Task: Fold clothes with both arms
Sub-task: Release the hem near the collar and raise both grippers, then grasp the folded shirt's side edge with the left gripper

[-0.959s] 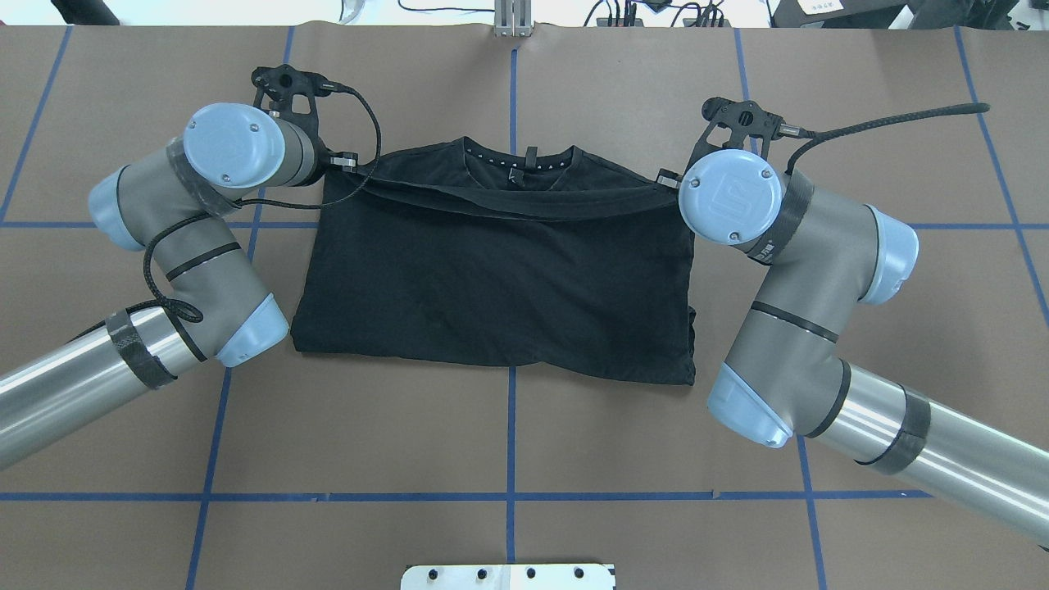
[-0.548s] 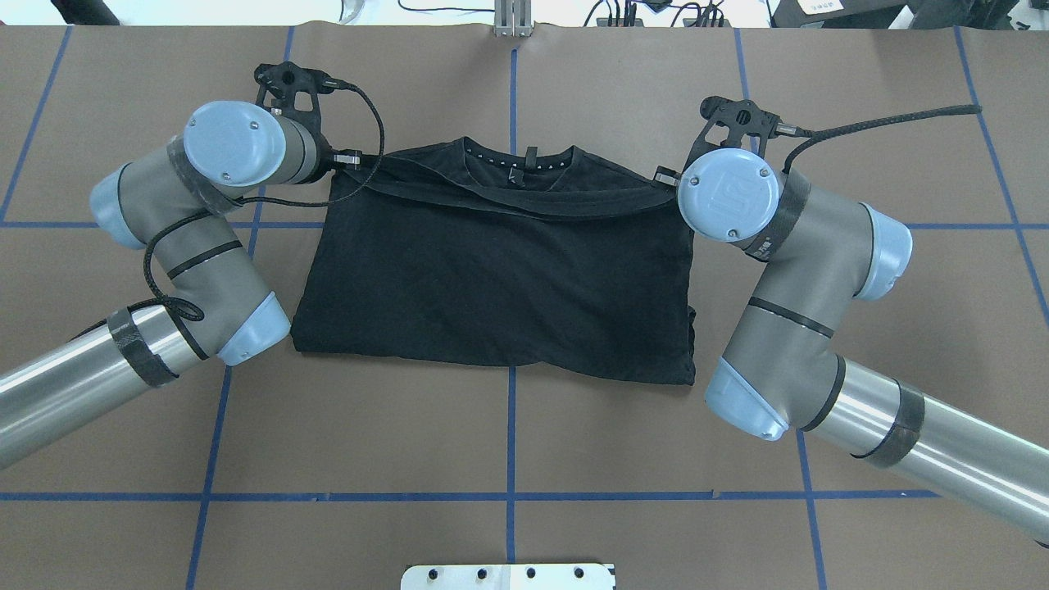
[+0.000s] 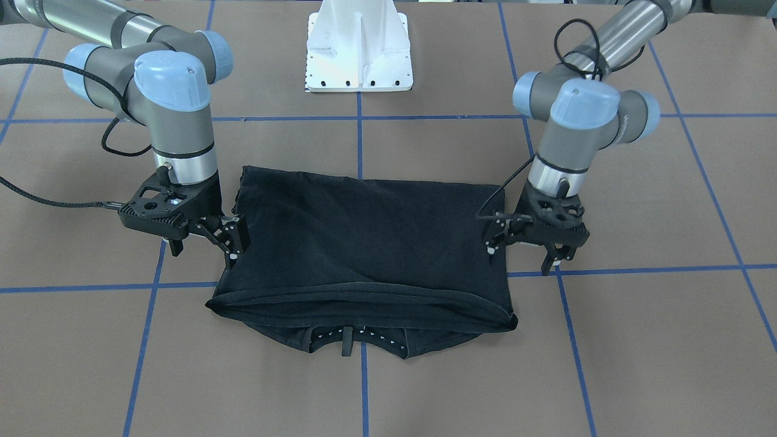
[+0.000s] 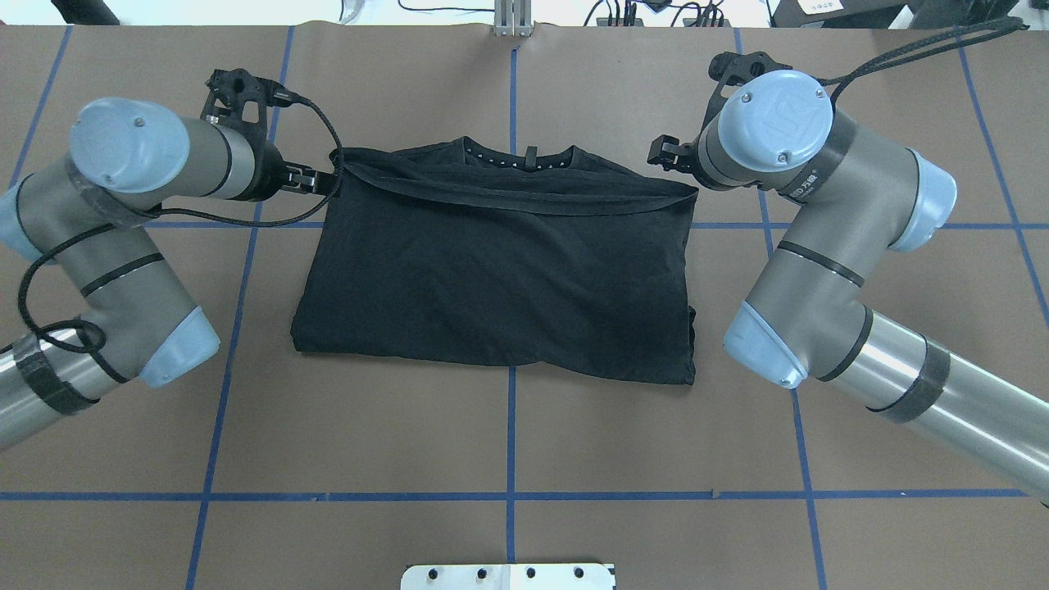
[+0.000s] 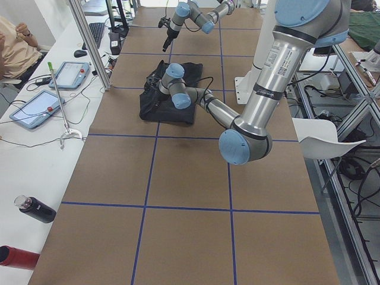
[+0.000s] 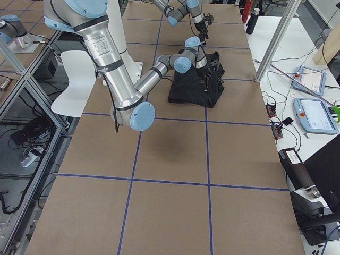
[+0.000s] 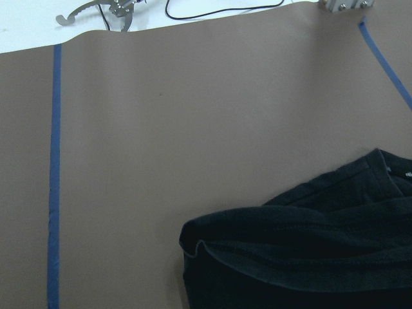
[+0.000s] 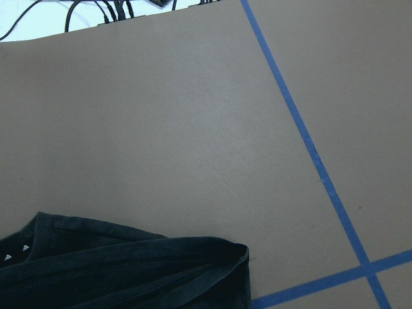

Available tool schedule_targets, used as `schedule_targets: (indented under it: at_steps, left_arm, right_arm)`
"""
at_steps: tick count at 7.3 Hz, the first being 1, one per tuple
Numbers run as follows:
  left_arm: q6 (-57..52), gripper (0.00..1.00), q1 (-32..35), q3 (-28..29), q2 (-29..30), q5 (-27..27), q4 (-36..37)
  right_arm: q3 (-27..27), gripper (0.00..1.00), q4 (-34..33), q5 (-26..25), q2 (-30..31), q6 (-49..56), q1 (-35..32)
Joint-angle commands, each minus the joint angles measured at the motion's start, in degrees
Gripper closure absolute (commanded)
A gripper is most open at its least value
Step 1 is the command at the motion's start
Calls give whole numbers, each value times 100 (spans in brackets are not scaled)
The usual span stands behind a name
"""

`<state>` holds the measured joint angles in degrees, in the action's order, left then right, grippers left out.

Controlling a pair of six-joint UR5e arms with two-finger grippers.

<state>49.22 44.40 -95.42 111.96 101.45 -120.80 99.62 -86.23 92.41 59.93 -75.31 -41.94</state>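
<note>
The black T-shirt [image 4: 492,279] lies folded on the brown table, its lower half laid over the upper and the collar [image 4: 524,160] showing at the far edge. The left gripper [image 4: 315,178] hovers just off the shirt's far left corner, open and holding nothing. The right gripper [image 4: 664,153] hangs open a little off the far right corner. In the front view the left gripper [image 3: 493,237] and right gripper [image 3: 234,240] flank the shirt [image 3: 364,243]. Both wrist views show only a loose shirt corner [image 7: 309,257] [image 8: 129,270] lying on the table, with no fingers visible.
The white pedestal base [image 3: 359,48] stands at the near edge. Blue tape lines [image 4: 511,442] grid the brown table. Cables and a metal post [image 4: 512,20] sit beyond the far edge. Side benches carry tablets [image 5: 35,107] and bottles [image 5: 35,209]; a person [image 5: 15,47] sits there.
Both grippers have let go of the folded-over hem and drawn outward, away from the shirt's far corners. The hem now rests flat near the collar.
</note>
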Motion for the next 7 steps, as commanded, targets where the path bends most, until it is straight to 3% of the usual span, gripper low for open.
schedule_targets:
  at_steps: [1,3,5,7]
  left_arm:
    - [69,0,-158,-459,-751,226,-423]
    - [883,0,-798,-398,-1307,147,-1513]
    - [1447,1,-1544,-372,-1300,-369,-1560]
    - [1617,18,-1654,-363,-1317,-372,-1604]
  right_arm:
    - [58,0,9,14,10,8,19]
    - [84,0,10,-4,18,-10,46]
    - [75,0,167,-21,62,-1,63]
    - [75,0,168,-13,62,-10,63]
